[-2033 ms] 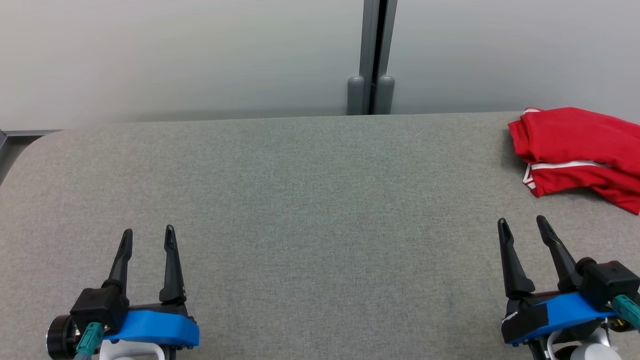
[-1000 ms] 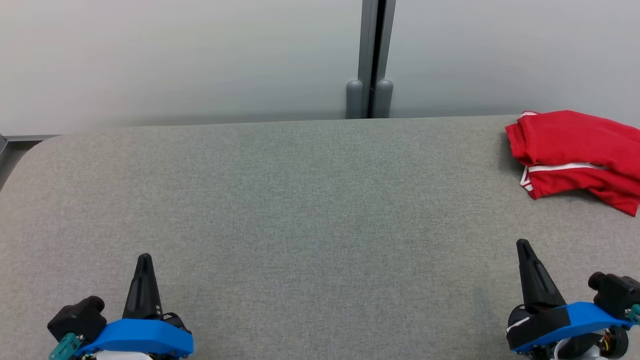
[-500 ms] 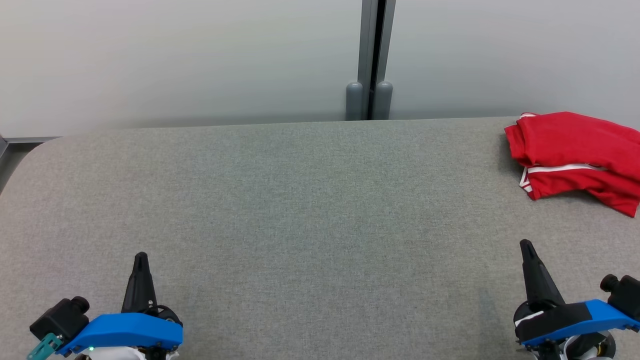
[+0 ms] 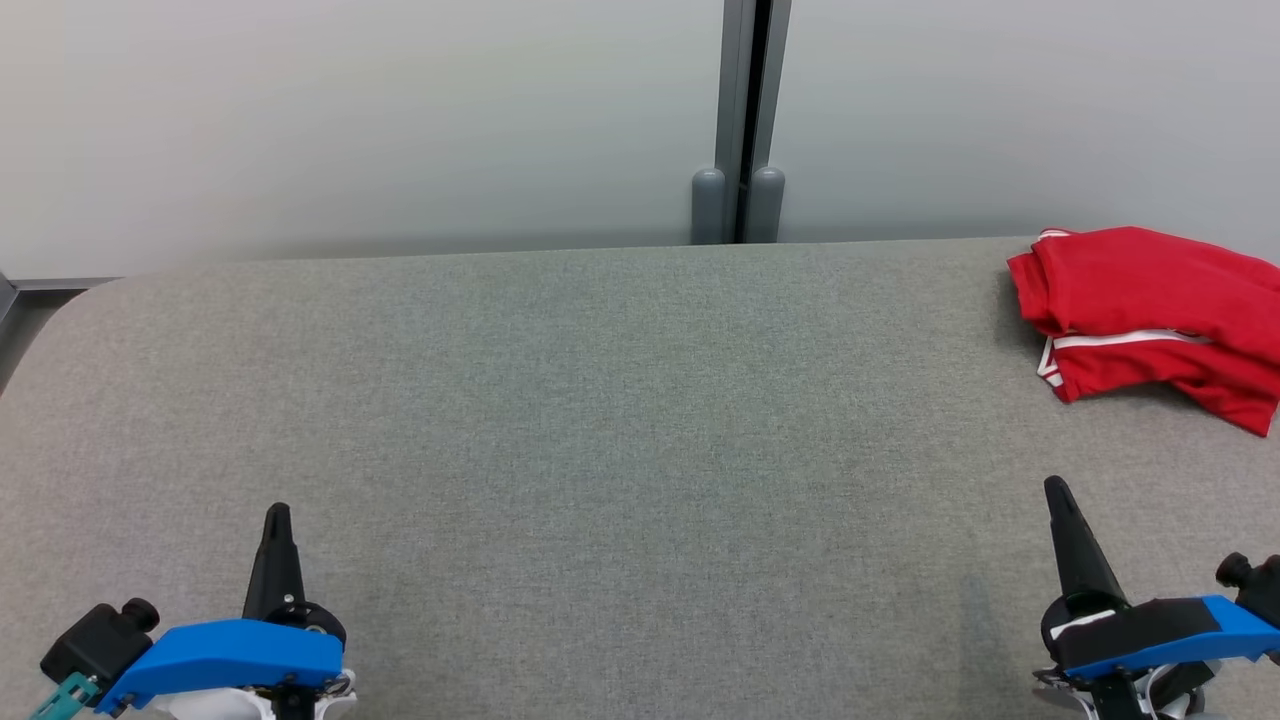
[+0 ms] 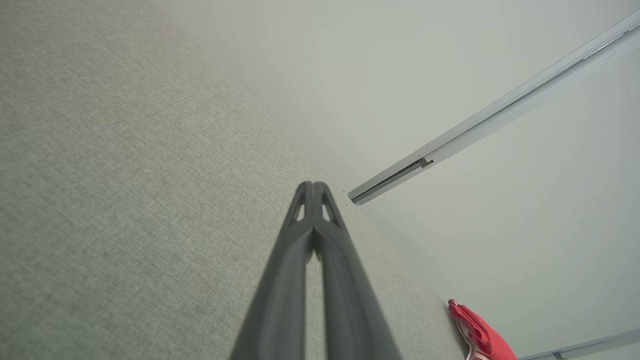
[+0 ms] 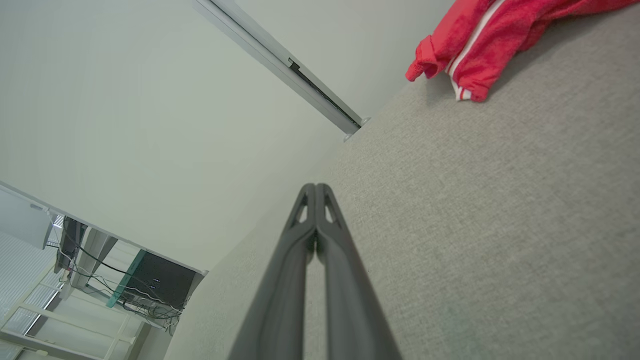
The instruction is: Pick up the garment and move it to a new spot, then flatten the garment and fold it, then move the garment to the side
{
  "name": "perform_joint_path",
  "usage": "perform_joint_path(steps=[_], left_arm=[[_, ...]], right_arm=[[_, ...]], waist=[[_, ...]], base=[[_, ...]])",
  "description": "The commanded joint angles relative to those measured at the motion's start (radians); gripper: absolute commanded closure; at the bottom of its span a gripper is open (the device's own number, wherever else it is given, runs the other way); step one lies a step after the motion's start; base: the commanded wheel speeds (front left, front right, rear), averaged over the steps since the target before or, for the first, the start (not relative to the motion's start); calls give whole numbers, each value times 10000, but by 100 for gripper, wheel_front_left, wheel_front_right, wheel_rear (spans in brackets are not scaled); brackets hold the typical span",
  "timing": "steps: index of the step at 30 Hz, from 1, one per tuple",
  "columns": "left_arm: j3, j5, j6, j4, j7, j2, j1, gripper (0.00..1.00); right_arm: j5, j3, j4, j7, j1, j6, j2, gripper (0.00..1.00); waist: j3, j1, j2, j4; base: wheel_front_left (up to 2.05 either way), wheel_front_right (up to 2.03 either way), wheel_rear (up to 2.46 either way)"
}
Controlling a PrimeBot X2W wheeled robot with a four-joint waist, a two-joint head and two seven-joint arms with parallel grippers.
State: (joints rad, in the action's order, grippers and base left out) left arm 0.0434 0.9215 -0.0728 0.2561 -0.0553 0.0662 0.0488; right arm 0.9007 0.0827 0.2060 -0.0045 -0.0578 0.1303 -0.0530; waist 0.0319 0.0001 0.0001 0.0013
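The garment point(image 4: 1150, 310) is a red piece with white stripes, lying folded at the far right of the grey padded table point(image 4: 620, 400). It also shows in the left wrist view as a red garment point(image 5: 480, 335) at the bottom right, and in the right wrist view as the garment point(image 6: 500, 35) at the top right. My left gripper point(image 4: 276, 515) sits at the lower left, shut and empty, as the left gripper point(image 5: 313, 186) confirms with tips pressed together. My right gripper point(image 4: 1055, 488) sits at the lower right, below the garment and apart from it; the right gripper point(image 6: 315, 187) is shut on nothing.
A pale wall with a grey vertical post point(image 4: 742, 120) stands behind the table's far edge. The table's rounded left corner point(image 4: 60, 300) drops off at the left. A desk with cables point(image 6: 125, 285) shows far off in the right wrist view.
Both grippers went from open to shut and drew back toward the near edge, turning on their sides. The head camera tilted slightly, shifting the scene down a little.
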Motion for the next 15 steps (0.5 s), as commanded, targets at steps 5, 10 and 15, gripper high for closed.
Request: perform_joint_path(steps=[5, 10, 15], left_arm=[[107, 823, -130, -137, 194, 23, 324, 100], [172, 1380, -174, -137, 334, 7, 343, 100], [223, 1804, -204, -137, 439, -4, 371, 100]], right_arm=[[849, 69, -37, 137, -293, 4, 2, 100], [1425, 94, 3, 240, -320, 4, 5, 100], [1869, 114, 32, 312, -333, 5, 6, 100]], waist=[[-21, 0, -1, -1], [-39, 0, -1, -1], [-54, 0, -1, -2]], base=[[0, 0, 0], [0, 0, 0], [0, 0, 0]])
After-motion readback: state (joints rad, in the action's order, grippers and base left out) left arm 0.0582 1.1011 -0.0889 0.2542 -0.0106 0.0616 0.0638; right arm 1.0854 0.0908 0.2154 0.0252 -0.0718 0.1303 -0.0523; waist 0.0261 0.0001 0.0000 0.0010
